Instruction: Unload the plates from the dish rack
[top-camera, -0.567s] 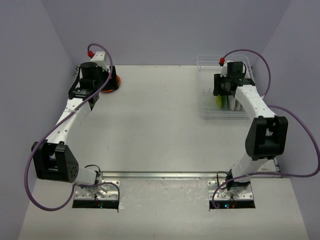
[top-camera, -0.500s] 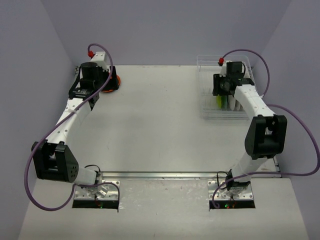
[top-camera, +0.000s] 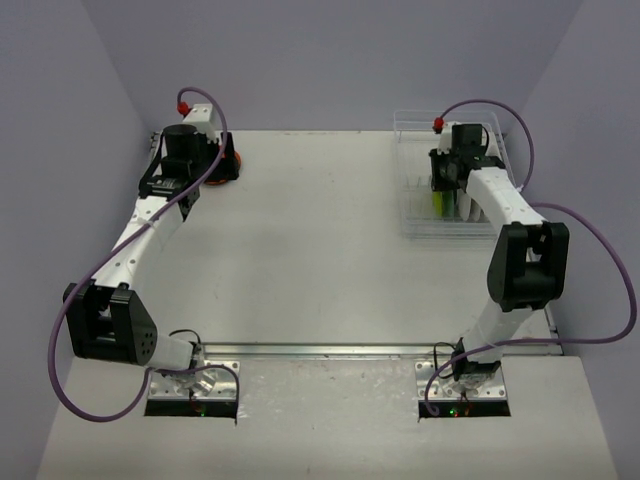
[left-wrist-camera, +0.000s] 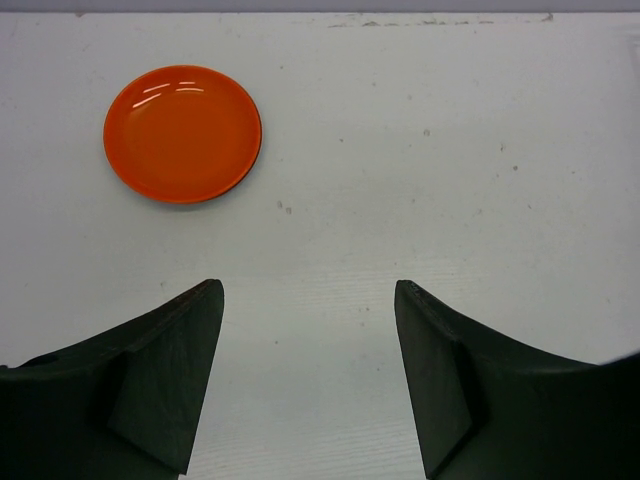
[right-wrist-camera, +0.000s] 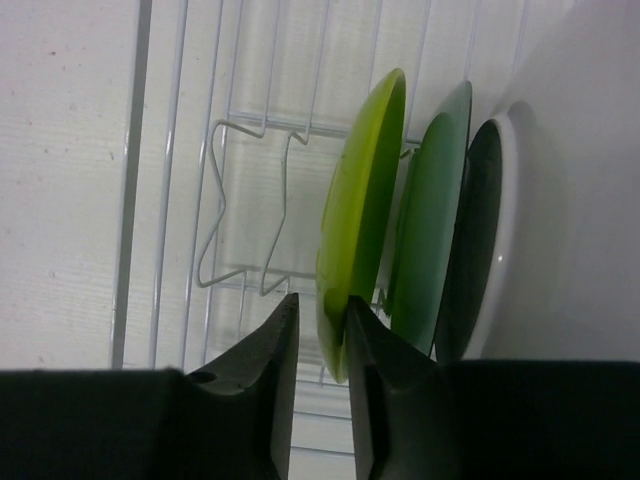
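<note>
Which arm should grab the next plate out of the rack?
The right one. The right fingers sit either side of the lime-green plate's rim in the dish rack. The left fingers hang open far across the table, near an orange plate lying flat.

plates (right-wrist-camera: 430, 220) upright in dish rack (top-camera: 408, 140) far right, lone plate (left-wrist-camera: 182, 133) far left

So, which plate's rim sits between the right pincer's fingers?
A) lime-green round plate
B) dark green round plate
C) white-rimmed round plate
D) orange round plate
A: in the right wrist view, the right pincer straddles the lower rim of the lime-green round plate.
</note>
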